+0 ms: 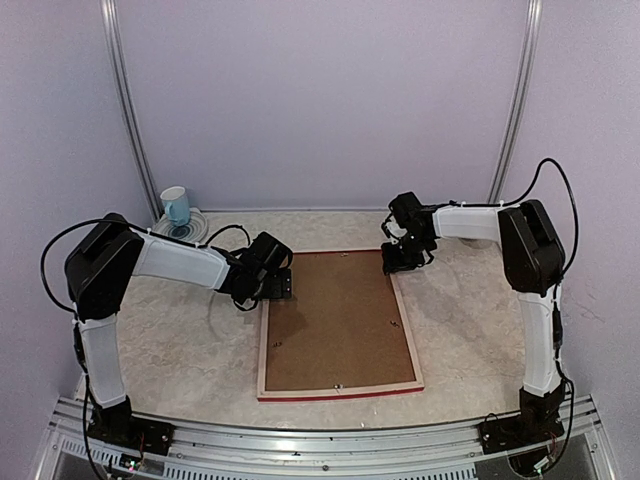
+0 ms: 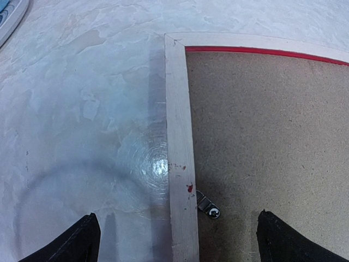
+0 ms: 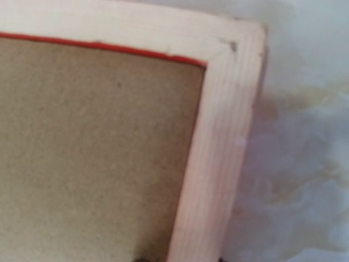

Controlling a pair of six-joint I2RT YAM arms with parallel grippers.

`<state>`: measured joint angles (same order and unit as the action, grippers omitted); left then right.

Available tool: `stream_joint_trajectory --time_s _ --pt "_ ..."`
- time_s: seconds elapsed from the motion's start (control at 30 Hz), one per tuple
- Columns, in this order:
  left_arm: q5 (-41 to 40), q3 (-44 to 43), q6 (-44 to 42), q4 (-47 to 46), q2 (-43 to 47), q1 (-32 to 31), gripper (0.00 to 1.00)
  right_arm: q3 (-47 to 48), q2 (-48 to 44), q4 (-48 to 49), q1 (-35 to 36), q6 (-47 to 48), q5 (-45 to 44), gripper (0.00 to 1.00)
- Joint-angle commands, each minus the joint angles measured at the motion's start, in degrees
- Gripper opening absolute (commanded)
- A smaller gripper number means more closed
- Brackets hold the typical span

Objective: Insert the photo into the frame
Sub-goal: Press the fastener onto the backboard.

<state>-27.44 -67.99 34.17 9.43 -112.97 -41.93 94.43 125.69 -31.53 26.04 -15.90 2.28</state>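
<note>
The frame [image 1: 263,350] lies face down in the middle of the table, pale wood rails up, with a thin red edge showing. A plain brown backing board [image 1: 340,320] fills it. The photo is hidden. My left gripper [image 1: 280,285] is open at the far left corner; in the left wrist view [image 2: 177,240] its fingers straddle the left rail [image 2: 180,136] with wide gaps. My right gripper [image 1: 400,262] is at the far right corner; in the right wrist view [image 3: 179,260] only the dark tips show, tight against both sides of the right rail [image 3: 218,136].
A small metal turn clip [image 2: 209,206] sits on the backing board by the left rail. A pale blue mug [image 1: 176,206] stands on a plate [image 1: 195,230] at the far left by the wall. A corner of the plate [image 2: 8,16] shows in the left wrist view.
</note>
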Motion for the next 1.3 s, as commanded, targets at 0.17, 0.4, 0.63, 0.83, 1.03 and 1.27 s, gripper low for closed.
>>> stream_joint_trajectory --time_s 0.17,0.4,0.63,0.83,1.03,1.27 --pt "-0.9 -1.1 0.0 0.0 0.9 -0.3 0.99 -1.9 -0.6 0.4 -0.3 1.6 -0.3 0.21" --pt "-2.3 -0.6 0.0 0.8 2.4 -0.3 0.99 -1.5 -1.9 1.6 -1.1 1.8 1.0 0.34" --pt "-2.7 0.9 0.5 2.3 6.5 -1.3 0.99 -2.2 -6.4 2.8 -1.2 2.2 -0.6 0.77" --pt "-2.4 3.5 0.3 4.7 10.7 -2.8 0.99 -4.9 -10.4 3.3 -1.3 2.1 0.6 0.85" --pt "0.5 9.1 -1.1 7.6 14.7 -6.2 0.99 -12.3 -15.8 6.5 -1.3 1.8 2.3 0.86" --pt "6.4 15.2 -1.5 8.4 18.0 -8.7 0.99 -19.4 -20.8 9.1 -1.3 1.4 3.3 0.87"
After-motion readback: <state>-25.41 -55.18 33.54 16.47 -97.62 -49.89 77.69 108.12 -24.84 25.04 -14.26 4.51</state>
